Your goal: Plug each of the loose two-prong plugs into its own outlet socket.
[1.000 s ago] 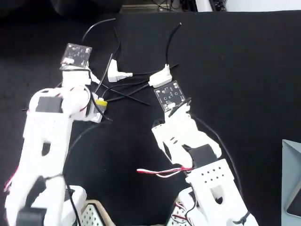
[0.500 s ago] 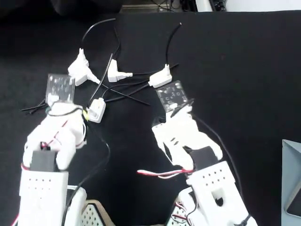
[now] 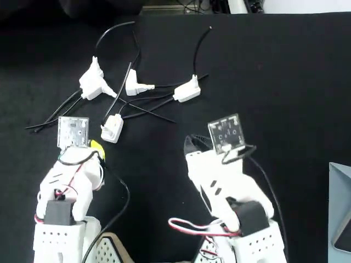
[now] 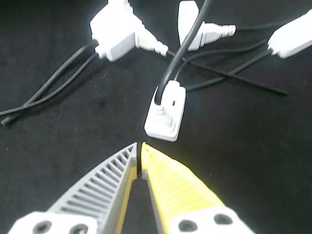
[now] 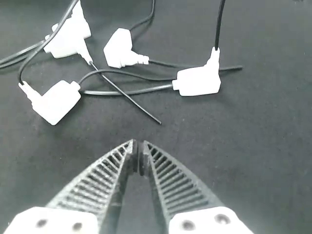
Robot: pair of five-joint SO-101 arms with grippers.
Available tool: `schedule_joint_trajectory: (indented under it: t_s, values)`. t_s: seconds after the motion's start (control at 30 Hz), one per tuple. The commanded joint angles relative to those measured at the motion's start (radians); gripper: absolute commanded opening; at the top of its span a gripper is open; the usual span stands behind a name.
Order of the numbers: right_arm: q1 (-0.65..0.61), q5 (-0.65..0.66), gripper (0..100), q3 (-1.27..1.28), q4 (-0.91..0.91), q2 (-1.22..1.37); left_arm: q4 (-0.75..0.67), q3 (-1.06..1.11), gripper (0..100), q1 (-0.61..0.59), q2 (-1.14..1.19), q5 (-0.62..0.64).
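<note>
While the white plastic plugs and sockets on thin black cords [image 3: 186, 91] lie clustered far-left on the black table [image 3: 285, 76], nothing is held by the left gripper [image 4: 140, 150] or right gripper [image 5: 138, 145], both pressed together nearer, and with every plug in a socket no further grasp is judged due.

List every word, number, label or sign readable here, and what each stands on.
No text can be read.
White plug and socket pieces: no print visible.
Left arm's square board: marks too blurred to read.
Right arm's square board: marks too blurred to read.
</note>
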Motion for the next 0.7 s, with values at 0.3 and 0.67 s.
schedule_joint_trajectory:
  t_s: [0.3, 0.67]
  values:
    - [0.011, 0.043, 1.6, 0.260, 0.061, -0.343, -0.012, 0.197, 3, -0.007, -0.238, -0.052]
    - [0.132, 0.043, 1.4, 0.375, 0.064, -0.331, -0.014, 0.291, 3, -0.002, -0.233, -0.048]
